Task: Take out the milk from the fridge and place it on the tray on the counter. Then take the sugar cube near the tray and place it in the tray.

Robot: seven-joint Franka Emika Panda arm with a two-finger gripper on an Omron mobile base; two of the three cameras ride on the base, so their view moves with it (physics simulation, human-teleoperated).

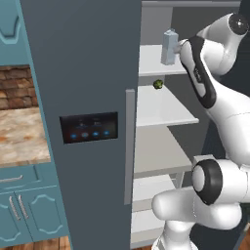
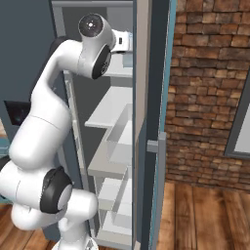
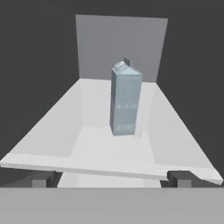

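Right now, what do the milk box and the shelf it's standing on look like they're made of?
The milk looks like a paperboard carton: flat pale grey-blue sides, sharp folded edges and a slanted gable top, with a dull finish. The shelf under it looks like smooth white plastic or coated metal, plain and matte; the rendered picture can't settle which.

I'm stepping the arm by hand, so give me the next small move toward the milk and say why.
Probably ease the pincer straight forward along the shelf toward the milk. In the hand view the carton stands upright, roughly centred between the open fingertips but apart from them, so nothing is gripped yet. Close once the fingers flank the carton.
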